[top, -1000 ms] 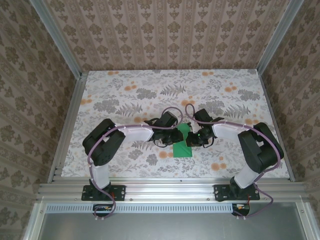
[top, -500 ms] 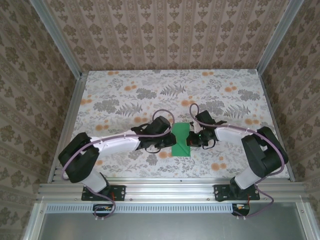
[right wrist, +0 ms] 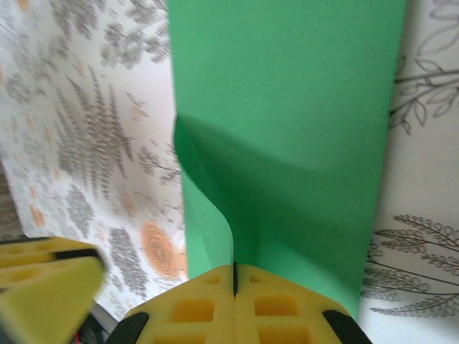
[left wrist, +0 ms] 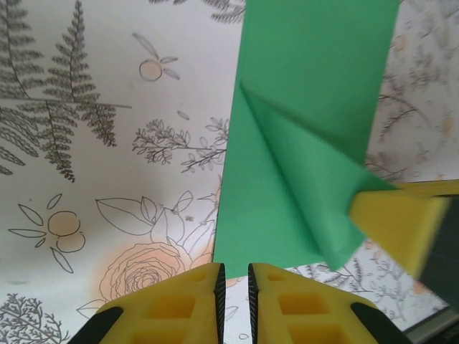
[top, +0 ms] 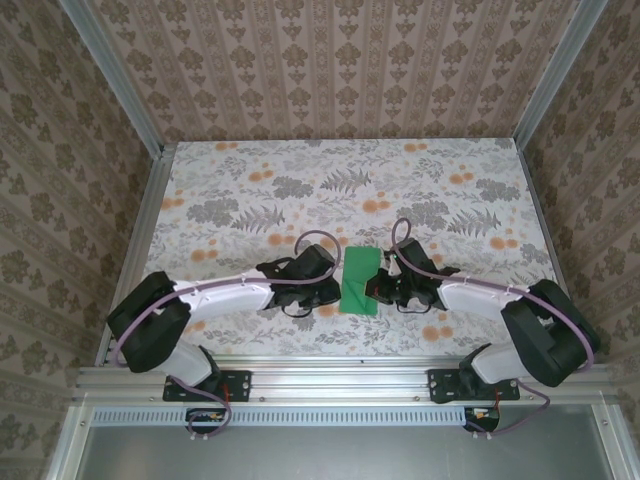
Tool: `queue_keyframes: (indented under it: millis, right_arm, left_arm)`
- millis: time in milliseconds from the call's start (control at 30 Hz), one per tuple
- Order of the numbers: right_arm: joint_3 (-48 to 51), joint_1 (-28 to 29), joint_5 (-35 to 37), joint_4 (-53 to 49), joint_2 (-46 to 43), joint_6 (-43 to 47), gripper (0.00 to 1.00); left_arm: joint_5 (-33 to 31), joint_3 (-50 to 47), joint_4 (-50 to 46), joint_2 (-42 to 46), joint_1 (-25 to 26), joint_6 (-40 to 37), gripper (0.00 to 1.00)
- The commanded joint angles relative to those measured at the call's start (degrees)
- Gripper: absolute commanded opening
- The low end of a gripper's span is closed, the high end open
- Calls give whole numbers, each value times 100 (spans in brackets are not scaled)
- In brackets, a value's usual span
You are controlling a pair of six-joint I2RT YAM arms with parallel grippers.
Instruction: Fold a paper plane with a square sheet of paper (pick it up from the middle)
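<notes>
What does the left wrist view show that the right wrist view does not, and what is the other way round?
Left wrist view: a triangular flap of the green sheet raised off the layer below, its corner pinched by the right gripper; the left gripper, fingers a narrow gap apart, at the sheet's near edge. Right wrist view: the sheet's edge curling up into the right gripper's shut fingers. Both: the green sheet on the floral tabletop, and the other arm's yellow finger at one side.

sheet of paper [top: 360, 279]: on desk [top: 250, 190], front middle, between both arms
left arm [top: 225, 294]: at its left
right arm [top: 470, 295]: at its right
</notes>
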State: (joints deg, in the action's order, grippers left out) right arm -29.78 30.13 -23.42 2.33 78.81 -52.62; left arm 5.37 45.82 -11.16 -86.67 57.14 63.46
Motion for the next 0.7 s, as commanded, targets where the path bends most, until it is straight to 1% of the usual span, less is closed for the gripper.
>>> queue_keyframes:
  millis: [0,33,167,233,367,533,667]
  right_arm:
    - [142,90,1,860,-285,-741,2]
    - [139,129,-7,1007,-288,-864,3]
    - [100,239,123,1042,-136,-934,3]
    - [111,272,13,1182,33,-917,3]
    - [176,274,12,1261,248,-826,4]
    - [87,265,61,894,257,-529,4]
    - [55,265,43,809,271,-421,5]
  left_arm:
    - [-49,154,6,-7,69,181,19]
    - [-107,143,12,31,76,208,18]
    - [-166,155,-17,96,60,204,18]
    - [-110,200,6,7,67,184,18]
    - [-41,295,33,-261,63,213,17]
    - [135,399,328,-691,77,277,15]
    - [114,510,211,-952,103,268,13]
